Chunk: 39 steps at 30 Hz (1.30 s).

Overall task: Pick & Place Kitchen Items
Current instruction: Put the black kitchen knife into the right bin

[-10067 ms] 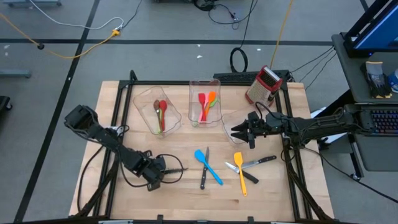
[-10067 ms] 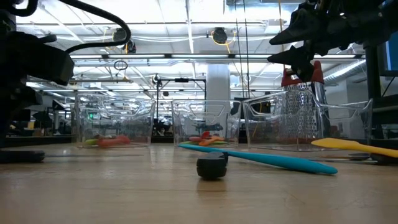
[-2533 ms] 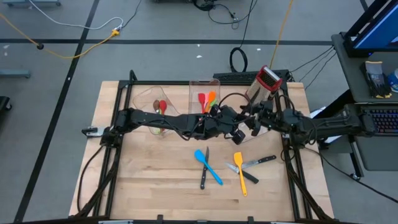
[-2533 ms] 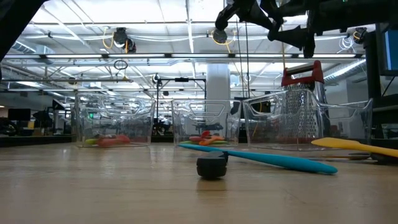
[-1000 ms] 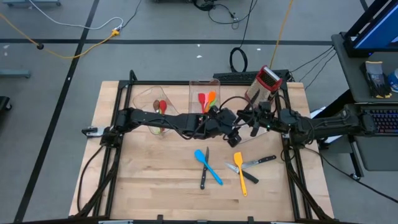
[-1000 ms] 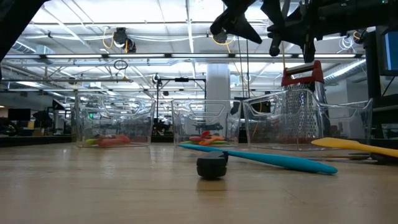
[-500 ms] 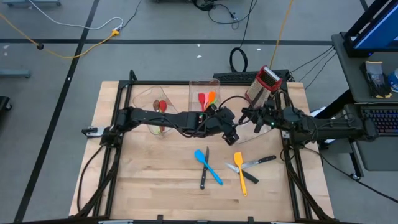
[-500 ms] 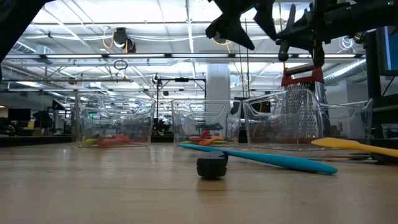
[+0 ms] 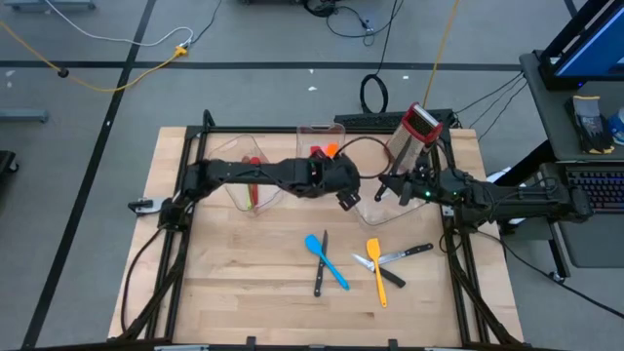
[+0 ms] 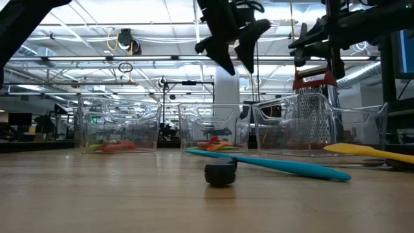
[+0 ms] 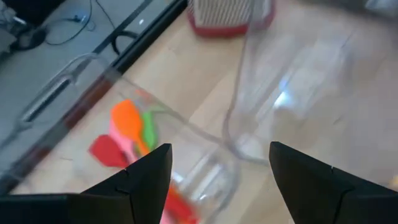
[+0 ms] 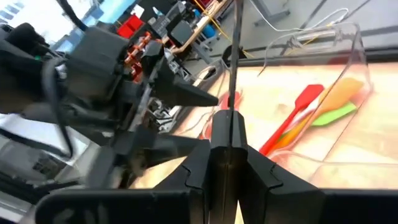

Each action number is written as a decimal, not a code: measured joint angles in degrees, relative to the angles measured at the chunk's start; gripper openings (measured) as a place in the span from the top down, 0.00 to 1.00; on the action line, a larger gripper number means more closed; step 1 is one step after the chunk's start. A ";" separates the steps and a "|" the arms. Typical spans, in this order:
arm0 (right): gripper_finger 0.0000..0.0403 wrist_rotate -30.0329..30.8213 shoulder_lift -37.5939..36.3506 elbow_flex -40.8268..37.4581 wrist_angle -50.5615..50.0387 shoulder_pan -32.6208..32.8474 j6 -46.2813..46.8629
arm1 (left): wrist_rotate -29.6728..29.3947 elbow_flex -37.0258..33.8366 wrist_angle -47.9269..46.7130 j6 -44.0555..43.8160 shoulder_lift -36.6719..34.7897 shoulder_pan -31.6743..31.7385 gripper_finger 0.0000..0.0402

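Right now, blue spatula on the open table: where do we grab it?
Mid-handle of the blue spatula, from straight above, fingers closing across the shaft. It lies flat, diagonal; the black-handled knife crosses it near the neck, so stay toward the lower handle end.

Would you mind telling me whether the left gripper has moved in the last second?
Yes. In the high view the left gripper has pulled back from the right bin toward the middle bin.

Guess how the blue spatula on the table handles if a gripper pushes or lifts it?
The blue spatula is long and slim, so probably light. It lies flat, apparently crossing the knife, so a push may swing it and drag that along. Its blade looks like silicone, likely bendy.
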 joint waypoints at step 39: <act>0.91 3.75 8.90 0.04 -4.94 1.53 56.45 | 41.44 -1.38 7.47 37.95 0.00 22.60 0.32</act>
